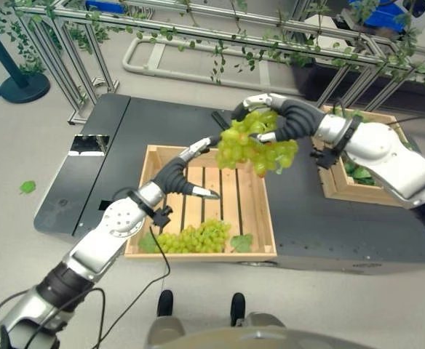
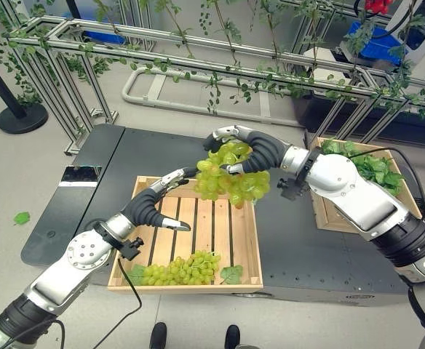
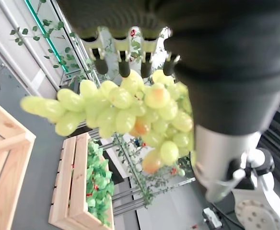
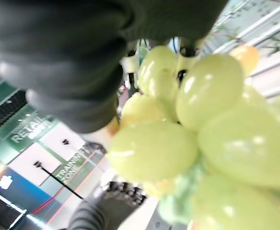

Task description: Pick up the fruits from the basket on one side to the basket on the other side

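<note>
A bunch of green grapes (image 1: 256, 145) hangs in the air over the far right part of the left wooden crate (image 1: 247, 200), with my right hand (image 1: 292, 120) shut on its top. In the right wrist view the grapes (image 4: 197, 124) sit right against the hand's dark cover. My left hand (image 1: 180, 174) is open above the crate's middle, its straight fingers (image 3: 123, 67) reaching toward the hanging bunch (image 3: 125, 110) without holding it. A second bunch of green grapes (image 1: 194, 238) lies along the crate's near wall beside a green leaf (image 1: 241, 242).
To the right, a second wooden crate (image 1: 330, 185) lined with green leaves stands on the dark table (image 1: 307, 225). A metal frame with vines (image 1: 220, 36) runs behind the table. A shiny plate (image 1: 89, 144) lies on the table's left end.
</note>
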`<state>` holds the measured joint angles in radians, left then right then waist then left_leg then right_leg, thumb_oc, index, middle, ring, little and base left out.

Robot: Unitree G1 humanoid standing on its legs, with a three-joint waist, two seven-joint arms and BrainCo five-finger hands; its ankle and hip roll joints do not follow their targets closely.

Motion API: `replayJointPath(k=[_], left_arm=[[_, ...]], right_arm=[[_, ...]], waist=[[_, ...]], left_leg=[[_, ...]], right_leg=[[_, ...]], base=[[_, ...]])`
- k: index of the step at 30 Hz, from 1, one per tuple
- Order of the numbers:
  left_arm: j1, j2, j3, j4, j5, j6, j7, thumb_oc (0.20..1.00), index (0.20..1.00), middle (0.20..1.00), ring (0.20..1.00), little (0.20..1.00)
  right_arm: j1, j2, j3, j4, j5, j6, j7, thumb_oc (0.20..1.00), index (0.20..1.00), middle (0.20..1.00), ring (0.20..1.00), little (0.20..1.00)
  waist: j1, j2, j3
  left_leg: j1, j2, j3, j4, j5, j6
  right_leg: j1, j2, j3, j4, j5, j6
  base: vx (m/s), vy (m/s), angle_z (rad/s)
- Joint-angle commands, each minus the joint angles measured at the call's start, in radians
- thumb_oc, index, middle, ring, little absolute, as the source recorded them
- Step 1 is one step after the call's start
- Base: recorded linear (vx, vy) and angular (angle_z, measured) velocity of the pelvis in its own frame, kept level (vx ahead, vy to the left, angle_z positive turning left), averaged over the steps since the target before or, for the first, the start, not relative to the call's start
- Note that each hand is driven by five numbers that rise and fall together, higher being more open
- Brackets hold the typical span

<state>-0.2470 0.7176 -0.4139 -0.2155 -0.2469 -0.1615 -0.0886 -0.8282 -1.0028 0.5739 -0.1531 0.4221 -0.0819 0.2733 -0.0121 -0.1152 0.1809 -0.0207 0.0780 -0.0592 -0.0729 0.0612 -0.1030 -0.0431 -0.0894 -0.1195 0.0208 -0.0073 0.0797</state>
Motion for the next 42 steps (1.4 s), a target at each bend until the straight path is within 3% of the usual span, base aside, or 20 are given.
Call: replayJointPath(k=[1, 11, 42], left_arm=[[-0.026, -0.012, -0.002, 0.033, 0.047, -0.026, 0.015, 1.000, 1.000, 1.000, 1.000, 1.000], [-0.049, -0.036, -0.017, 0.036, 0.049, -0.019, 0.024, 1.000, 1.000, 1.000, 1.000, 1.000], [-0.078, -0.124, -0.063, 0.030, -0.001, -0.017, 0.036, 1.000, 1.000, 1.000, 1.000, 1.000]], right_arm=[[-0.105, 0.038, 0.025, -0.063, 0.062, -0.056, -0.026, 0.200, 0.200, 0.200, 0.200, 0.200], [-0.152, 0.100, 0.071, -0.071, 0.061, -0.052, -0.018, 0.200, 0.200, 0.200, 0.200, 0.200], [-0.145, 0.159, 0.104, -0.120, 0.045, -0.049, -0.001, 0.200, 0.200, 0.200, 0.200, 0.200]], waist=[[-0.013, -0.046, -0.073], [-0.011, -0.051, -0.073], [-0.011, -0.051, -0.073]], left_leg=[[-0.001, -0.005, 0.000, 0.076, -0.085, 0.036], [-0.003, -0.004, -0.002, 0.073, -0.083, 0.038], [-0.008, -0.008, -0.006, 0.076, -0.086, 0.039]], right_leg=[[-0.067, -0.041, 0.013, 0.118, -0.016, 0.071], [-0.066, -0.042, 0.010, 0.115, -0.016, 0.069], [-0.069, -0.046, 0.007, 0.118, -0.015, 0.068]], base=[[0.00, 0.000, 0.00], [0.00, 0.000, 0.00], [0.00, 0.000, 0.00]])
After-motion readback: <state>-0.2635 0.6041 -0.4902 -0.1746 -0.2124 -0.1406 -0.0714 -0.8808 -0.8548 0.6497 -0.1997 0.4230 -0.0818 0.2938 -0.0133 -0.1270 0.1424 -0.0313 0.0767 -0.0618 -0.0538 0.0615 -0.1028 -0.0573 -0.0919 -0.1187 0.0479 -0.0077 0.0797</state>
